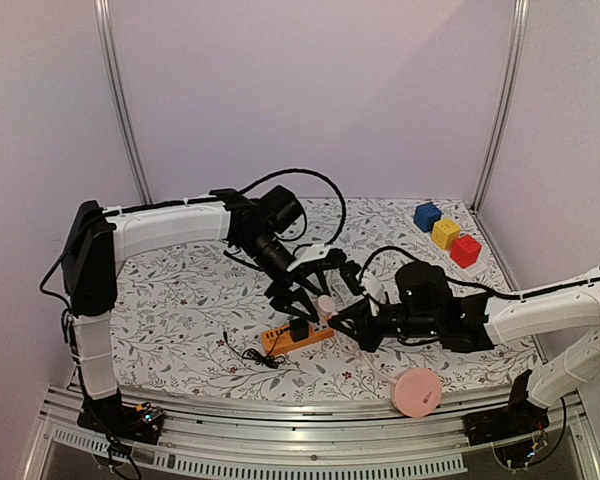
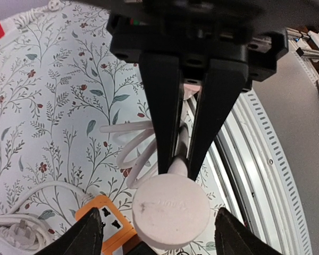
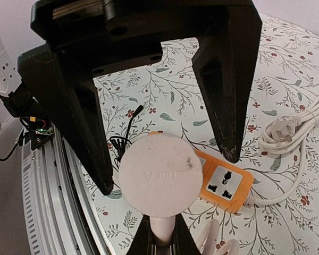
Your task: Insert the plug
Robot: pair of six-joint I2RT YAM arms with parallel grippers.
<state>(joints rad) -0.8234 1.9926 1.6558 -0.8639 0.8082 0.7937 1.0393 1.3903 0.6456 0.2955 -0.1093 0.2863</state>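
The right gripper (image 2: 179, 169) is pinching the round white plastic plug (image 2: 170, 212) by its neck, holding it over the orange plastic power strip (image 2: 103, 223). The left gripper (image 3: 169, 172) is still open, straddling the plug.

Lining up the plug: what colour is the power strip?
Orange power strip, best in right wrist view.

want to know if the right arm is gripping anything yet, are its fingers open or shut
Shut: the right gripper has its fingers closed, with the round white plug held between them.
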